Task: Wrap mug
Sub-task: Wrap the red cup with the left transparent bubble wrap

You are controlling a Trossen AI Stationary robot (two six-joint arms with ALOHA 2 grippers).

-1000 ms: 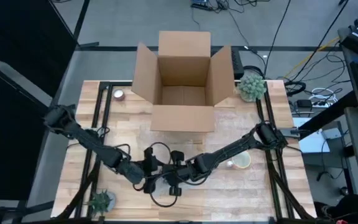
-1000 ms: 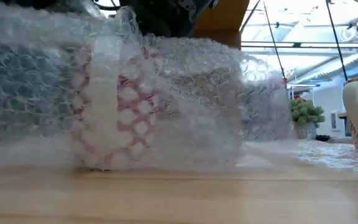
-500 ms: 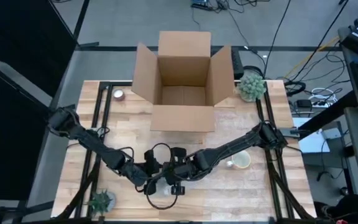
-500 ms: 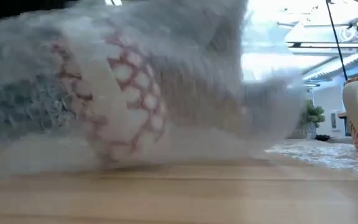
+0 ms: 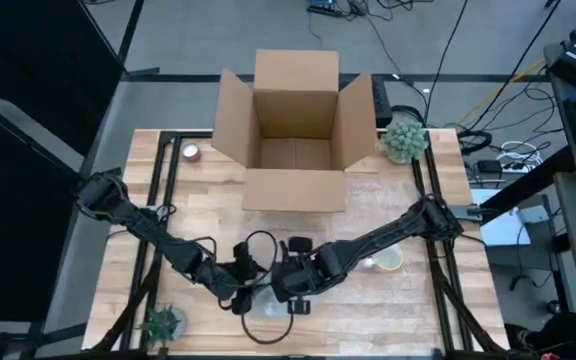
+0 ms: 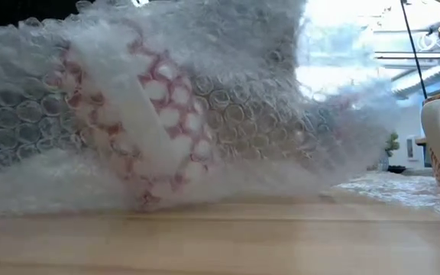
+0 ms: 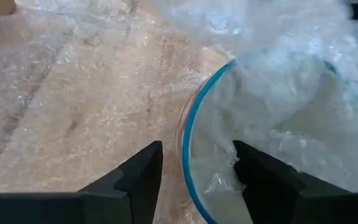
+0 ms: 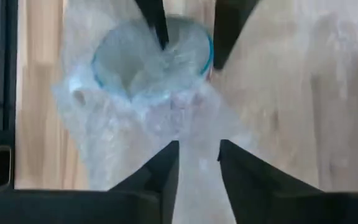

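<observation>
The mug point(image 6: 151, 130), white with a red net pattern and a blue rim point(image 7: 187, 143), stands tilted on the table near its front edge, swathed in bubble wrap point(image 6: 281, 114). Its lower edge point(image 6: 147, 200) rests on the wood. My left gripper point(image 5: 251, 292) is open astride the mug's rim, one finger in the mouth and one outside. My right gripper point(image 5: 290, 290) is beside it, shut on a strip of the bubble wrap point(image 8: 199, 149) that runs from the mug's mouth point(image 8: 151, 59). My left gripper has one finger point(image 7: 257, 177) inside the mug's mouth, lying against the bubble wrap tucked in there point(image 7: 229, 180). The other finger point(image 7: 138, 180) stands outside the rim, apart from the wall. My right gripper pinches the band of bubble wrap point(image 8: 199, 140) between its two fingers, coming from above. The band runs up over the rim into the mouth; how many layers it holds does not show.
A second mug point(image 5: 388, 259) stands to the right on spread bubble wrap. An open cardboard box point(image 5: 296, 130) sits at the far middle. Small plants stand at the far right point(image 5: 404, 137) and near left point(image 5: 163, 322) corners.
The wrapped mug has tipped from upright to a slant, its handle now leaning in the low view. My right gripper has moved to the right, away from my left gripper, with the wrap, which now rises higher over the mug.
</observation>
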